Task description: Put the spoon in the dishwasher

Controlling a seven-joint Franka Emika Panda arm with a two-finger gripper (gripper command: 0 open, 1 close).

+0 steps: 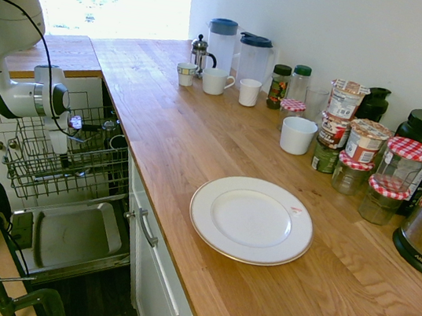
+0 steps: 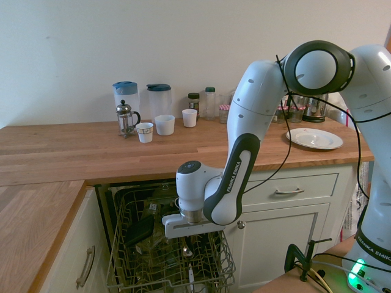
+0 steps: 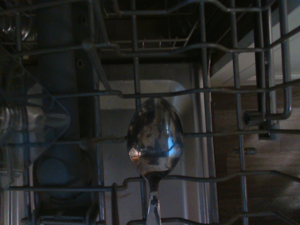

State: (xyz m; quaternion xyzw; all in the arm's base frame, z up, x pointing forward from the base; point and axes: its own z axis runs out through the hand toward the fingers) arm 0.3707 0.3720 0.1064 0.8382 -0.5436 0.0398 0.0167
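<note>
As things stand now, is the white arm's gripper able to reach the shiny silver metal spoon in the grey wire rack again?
Probably yes. The gripper hangs directly over the spoon, pointing down into the open-topped wire rack of the dishwasher. Nothing lies between them; only the rack's wires stand close around the spoon.

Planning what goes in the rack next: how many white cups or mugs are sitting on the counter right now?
4. Patterned cup and handled mug by the French press, a small cup before the jugs, a larger cup beside the jars. Clutter may hide others.
</note>
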